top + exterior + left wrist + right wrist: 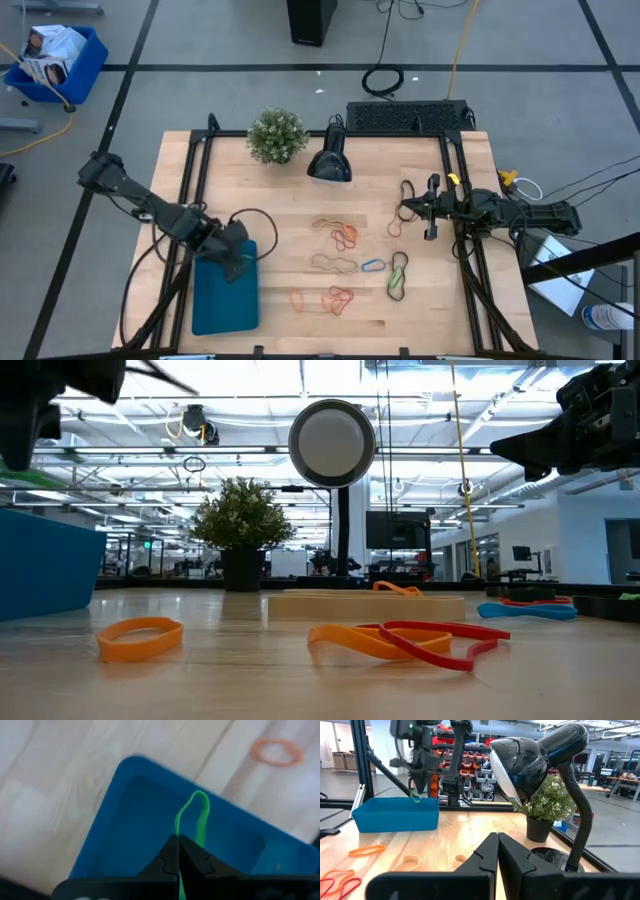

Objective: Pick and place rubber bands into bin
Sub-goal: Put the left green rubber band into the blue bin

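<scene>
Dark fingers of the left gripper (178, 851) fill the foreground of its wrist view, pinched tight on a green rubber band (192, 817) whose loop stands out past the tips.

Largest of the task's things is the bin (215, 305), the shallow teal tray at the table's near left corner. The left gripper (240, 255) hangs over the tray's far end, so the green band lies directly above the open floor of the bin (135, 827), apart from it. My reading: the coming move is a straight release, with the drop point right under the fingertips and no sideways travel needed.

Across the table, the right gripper (407, 209) waits at the right edge, fingers closed (497, 851) and holding nothing.

Between the two arms, the remaining rubber bands (338, 268) lie scattered flat on the wood: orange, red, tan, blue and green loops. They are well apart from the bin, and the right-hand ones sit nearer the right gripper.
</scene>
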Controlling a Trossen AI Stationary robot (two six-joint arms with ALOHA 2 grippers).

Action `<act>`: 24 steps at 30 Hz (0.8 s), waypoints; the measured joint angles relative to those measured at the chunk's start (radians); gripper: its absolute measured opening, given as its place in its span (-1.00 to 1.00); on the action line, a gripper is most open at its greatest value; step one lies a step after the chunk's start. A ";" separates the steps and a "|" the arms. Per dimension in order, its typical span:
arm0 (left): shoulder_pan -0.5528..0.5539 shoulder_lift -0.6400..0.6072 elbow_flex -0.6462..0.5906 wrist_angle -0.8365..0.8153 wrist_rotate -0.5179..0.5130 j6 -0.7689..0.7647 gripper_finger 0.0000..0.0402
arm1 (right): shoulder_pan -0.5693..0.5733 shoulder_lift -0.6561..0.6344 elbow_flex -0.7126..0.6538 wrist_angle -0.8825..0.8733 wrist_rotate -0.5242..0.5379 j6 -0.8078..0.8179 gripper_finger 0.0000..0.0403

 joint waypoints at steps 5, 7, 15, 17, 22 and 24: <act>-0.004 0.091 -0.025 0.006 0.058 -0.069 -0.96 | 0.000 0.000 0.000 0.000 0.000 0.001 -0.98; -0.001 0.122 -0.045 0.024 0.085 -0.084 -0.95 | 0.000 0.000 0.000 0.000 0.000 0.001 -0.98; 0.021 0.160 -0.164 0.257 0.162 -0.062 -0.96 | 0.000 0.000 0.000 0.000 0.000 0.001 -0.98; 0.025 0.159 -0.180 0.259 0.160 -0.068 -0.94 | 0.000 0.000 0.000 0.000 0.000 0.004 -0.98; 0.031 0.160 -0.212 0.259 0.152 -0.066 -0.96 | 0.000 0.000 0.000 0.000 -0.001 0.005 -0.98; 0.031 0.160 -0.217 0.259 0.151 -0.059 -0.97 | 0.000 0.000 0.000 0.000 -0.001 0.005 -0.98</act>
